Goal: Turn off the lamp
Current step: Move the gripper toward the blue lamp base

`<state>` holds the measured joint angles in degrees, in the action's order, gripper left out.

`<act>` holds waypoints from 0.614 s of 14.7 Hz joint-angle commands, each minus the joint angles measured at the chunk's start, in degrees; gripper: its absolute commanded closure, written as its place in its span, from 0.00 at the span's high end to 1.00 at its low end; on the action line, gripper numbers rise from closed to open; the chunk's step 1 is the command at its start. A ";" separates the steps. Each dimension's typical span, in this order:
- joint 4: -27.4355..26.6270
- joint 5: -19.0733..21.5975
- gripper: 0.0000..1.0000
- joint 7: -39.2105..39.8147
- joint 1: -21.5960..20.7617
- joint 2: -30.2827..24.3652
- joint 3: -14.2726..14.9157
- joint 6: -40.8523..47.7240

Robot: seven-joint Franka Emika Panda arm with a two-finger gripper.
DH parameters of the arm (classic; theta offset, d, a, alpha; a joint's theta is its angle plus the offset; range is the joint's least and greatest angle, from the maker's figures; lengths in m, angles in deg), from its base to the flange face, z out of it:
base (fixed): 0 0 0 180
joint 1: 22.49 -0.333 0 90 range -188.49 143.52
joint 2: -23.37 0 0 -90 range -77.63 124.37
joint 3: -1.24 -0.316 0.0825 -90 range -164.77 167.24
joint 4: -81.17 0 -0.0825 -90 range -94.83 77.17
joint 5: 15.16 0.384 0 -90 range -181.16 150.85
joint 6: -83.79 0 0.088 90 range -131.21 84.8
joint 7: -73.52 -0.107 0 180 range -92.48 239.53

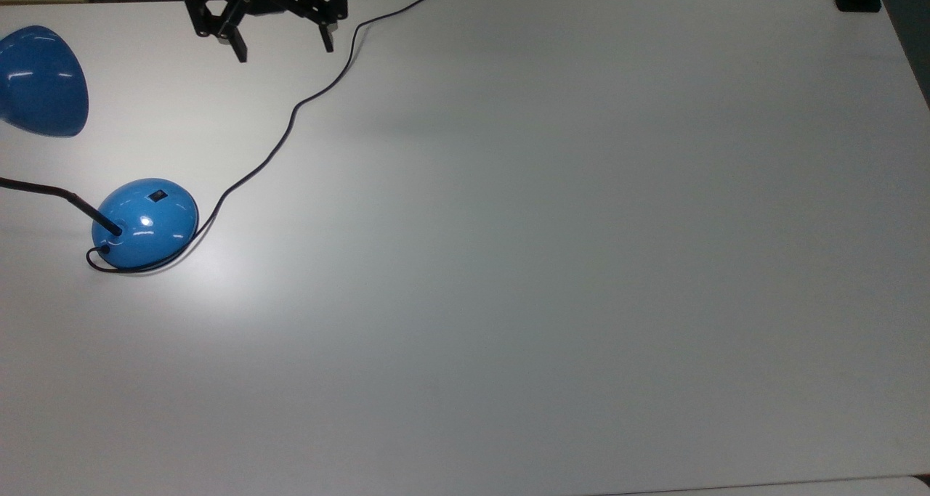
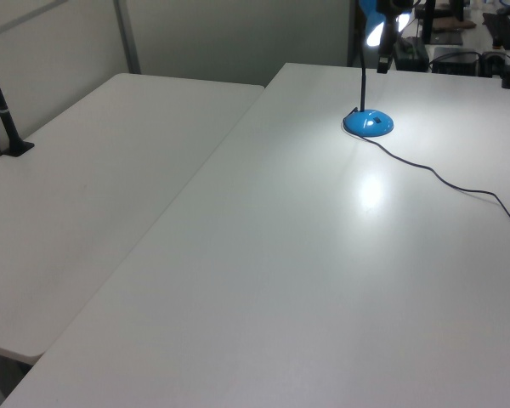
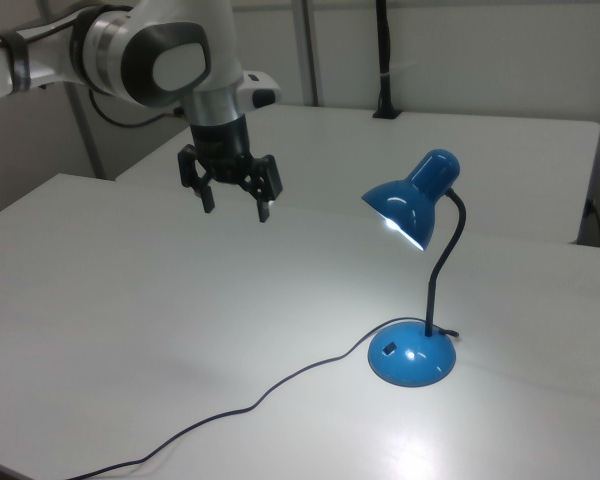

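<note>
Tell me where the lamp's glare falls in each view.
Top view: a bright patch on the table beside the lamp's base. Left view: a hotspot nearer the camera than the base. Right view: the shade's opening glows white.

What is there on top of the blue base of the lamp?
On the dome-shaped base of the lamp sit a small black switch and the foot of the thin black neck. The switch's position cannot be read.
</note>
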<state>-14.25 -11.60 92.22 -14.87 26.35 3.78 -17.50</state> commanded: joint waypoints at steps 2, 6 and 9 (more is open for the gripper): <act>-3.62 -4.96 1.00 4.60 1.43 -1.13 1.67 -2.23; -11.07 -4.70 0.89 -4.14 2.31 -1.05 5.62 -15.99; -20.66 -4.70 0.28 -9.02 3.02 0.44 7.29 -36.62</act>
<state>-26.63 -15.95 87.82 -11.64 26.91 9.94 -39.58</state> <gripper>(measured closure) 0.225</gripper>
